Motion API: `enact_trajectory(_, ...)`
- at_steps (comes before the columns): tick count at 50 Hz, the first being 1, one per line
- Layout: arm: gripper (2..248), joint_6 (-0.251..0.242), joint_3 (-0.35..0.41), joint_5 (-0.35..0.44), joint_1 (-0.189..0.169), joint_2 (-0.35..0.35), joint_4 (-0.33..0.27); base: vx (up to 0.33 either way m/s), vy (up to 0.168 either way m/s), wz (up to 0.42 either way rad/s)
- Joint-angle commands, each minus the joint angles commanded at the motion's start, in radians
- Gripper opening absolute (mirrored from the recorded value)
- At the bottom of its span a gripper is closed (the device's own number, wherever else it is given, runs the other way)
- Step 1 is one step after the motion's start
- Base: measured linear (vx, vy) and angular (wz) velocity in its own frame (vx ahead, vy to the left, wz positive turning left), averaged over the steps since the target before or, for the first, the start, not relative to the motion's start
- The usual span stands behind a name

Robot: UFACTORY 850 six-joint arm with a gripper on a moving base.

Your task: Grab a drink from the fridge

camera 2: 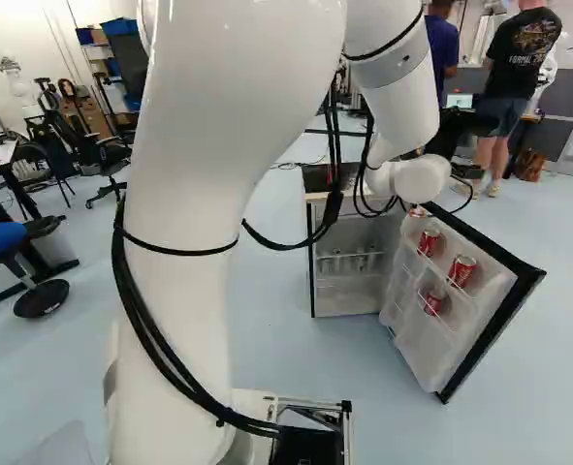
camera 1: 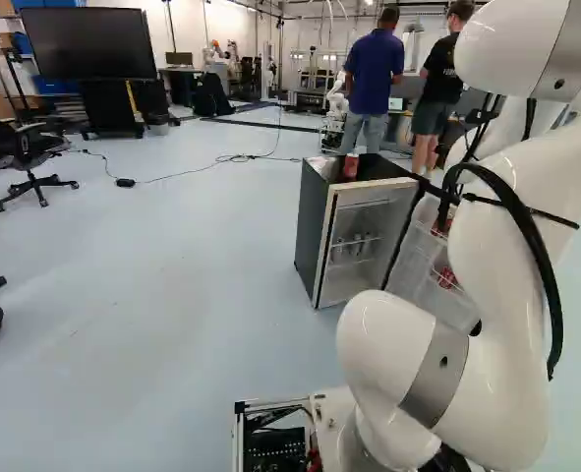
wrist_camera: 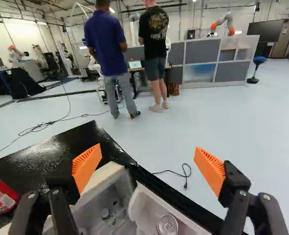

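In the right base view my gripper point(camera 2: 458, 131) is up near the top of the small black fridge. My gripper point(wrist_camera: 148, 169) stands open in the wrist view, nothing between its orange pads. The fridge point(camera 1: 313, 226) has its door point(camera 2: 499, 281) swung open. Red cans sit in the door racks: an upper can point(camera 2: 429, 242), another beside it point(camera 2: 462, 270) and a lower one point(camera 2: 432, 302). A can top point(wrist_camera: 167, 225) shows in the door below the fingers. One more red can point(wrist_camera: 0, 195) stands on the fridge top, outside the finger on that side.
Small bottles point(camera 1: 354, 246) stand on a rack inside the fridge. A cable point(wrist_camera: 186, 176) lies on the floor beyond the door. Two people stand at a desk behind the fridge. Another robot point(wrist_camera: 223, 24) is far back. A stool point(camera 2: 39, 291) stands at the left of the right base view.
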Motion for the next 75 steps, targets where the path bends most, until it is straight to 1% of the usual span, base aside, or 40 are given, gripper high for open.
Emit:
enact_trajectory(10,247,0.0,-0.032,-0.105,-0.021,-0.007,0.014,0.0,0.0,0.0)
enact_trajectory(22,247,0.0,-0.096,-0.232,-0.037,-0.036,0.031,0.0,0.0,0.0)
enact_trajectory(50,247,0.0,-0.261,-0.527,-0.063,-0.116,0.068,0.0,0.0,0.0)
enact_trajectory(75,247,0.0,-0.421,-0.79,-0.079,-0.193,0.075,0.0,0.0,0.0)
